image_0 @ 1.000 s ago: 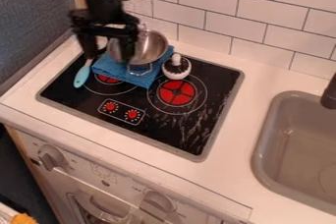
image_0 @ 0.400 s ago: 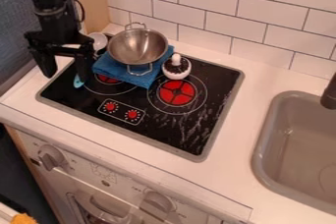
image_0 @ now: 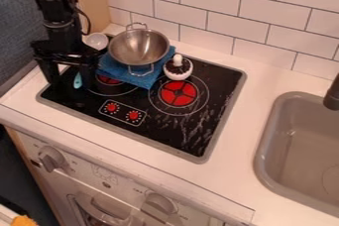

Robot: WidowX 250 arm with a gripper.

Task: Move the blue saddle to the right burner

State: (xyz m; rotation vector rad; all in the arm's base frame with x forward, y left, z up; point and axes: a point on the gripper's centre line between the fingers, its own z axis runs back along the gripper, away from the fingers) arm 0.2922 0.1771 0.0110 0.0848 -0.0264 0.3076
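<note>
"Light-blue, that utensil (image_0: 77,80): where does it lie?"

"Left of the steel pot (image_0: 138,46) and nearer the camera, on the black stovetop (image_0: 159,131). Its far part is hidden behind the gripper (image_0: 70,82)."

"And the gripper?"

"Also left of the pot, its two fingers spread wide, the utensil showing between them. Whether they touch it is hard to tell."

"What else is covered or cut off?"

"Under the pot, one blue cloth (image_0: 147,79) hides part of the left burner (image_0: 106,79). Just left of the pot, a white rounded thing (image_0: 96,40) is partly hidden. Far to the pot's right, the one sink (image_0: 273,136) and the black tap (image_0: 333,93) run out of view."

"The containers?"

"The one pot shows bare metal inside. Just right of it stands one small white vessel (image_0: 177,74), dark-topped with a white knob; its contents can't be made out."

"And the counts?"

"Two burners, the right one (image_0: 179,93) to the pot's near right; two red dials (image_0: 133,115) nearer the camera than the pot."
</note>
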